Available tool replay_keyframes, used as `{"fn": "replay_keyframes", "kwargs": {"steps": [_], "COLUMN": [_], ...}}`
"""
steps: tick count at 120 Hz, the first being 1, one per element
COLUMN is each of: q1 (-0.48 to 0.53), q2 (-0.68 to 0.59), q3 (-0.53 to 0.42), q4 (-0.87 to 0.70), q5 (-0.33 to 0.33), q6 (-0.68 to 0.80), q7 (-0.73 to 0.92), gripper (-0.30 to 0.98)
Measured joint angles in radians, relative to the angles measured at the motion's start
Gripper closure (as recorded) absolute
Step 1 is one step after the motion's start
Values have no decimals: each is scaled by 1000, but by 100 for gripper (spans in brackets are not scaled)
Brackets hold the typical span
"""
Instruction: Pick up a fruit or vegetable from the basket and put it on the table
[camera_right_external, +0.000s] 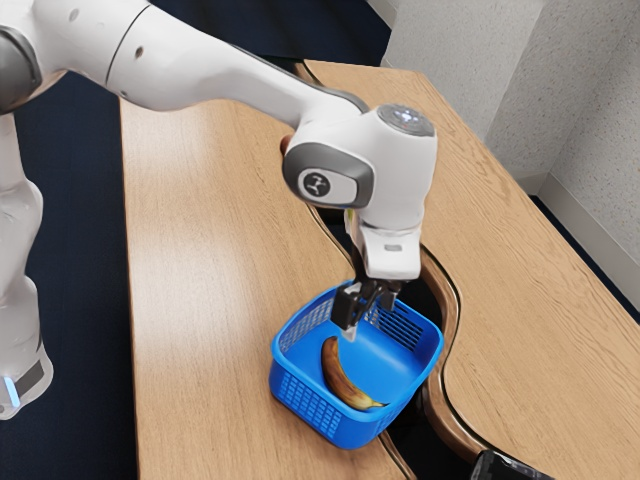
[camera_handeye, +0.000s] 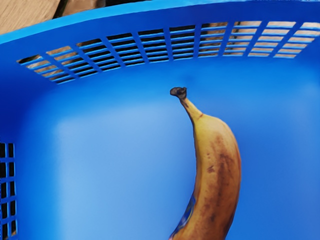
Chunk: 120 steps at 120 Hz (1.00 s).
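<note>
Banana (camera_right_external: 338, 378) lies in basket (camera_right_external: 310, 408), wall (camera_right_external: 455, 60) beyond wooden table (camera_right_external: 200, 300).

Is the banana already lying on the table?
No, the banana lies inside the blue basket.
</note>
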Motion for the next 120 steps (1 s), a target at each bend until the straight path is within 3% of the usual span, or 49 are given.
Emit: {"fn": "replay_keyframes", "kwargs": {"steps": [48, 120], "q1": [20, 24], "q2": [-13, 31], "q3": [-2, -19], "q4": [-130, -174], "q5": [-1, -4], "q6": [92, 172], "q7": [59, 95], "gripper": [0, 0]}}
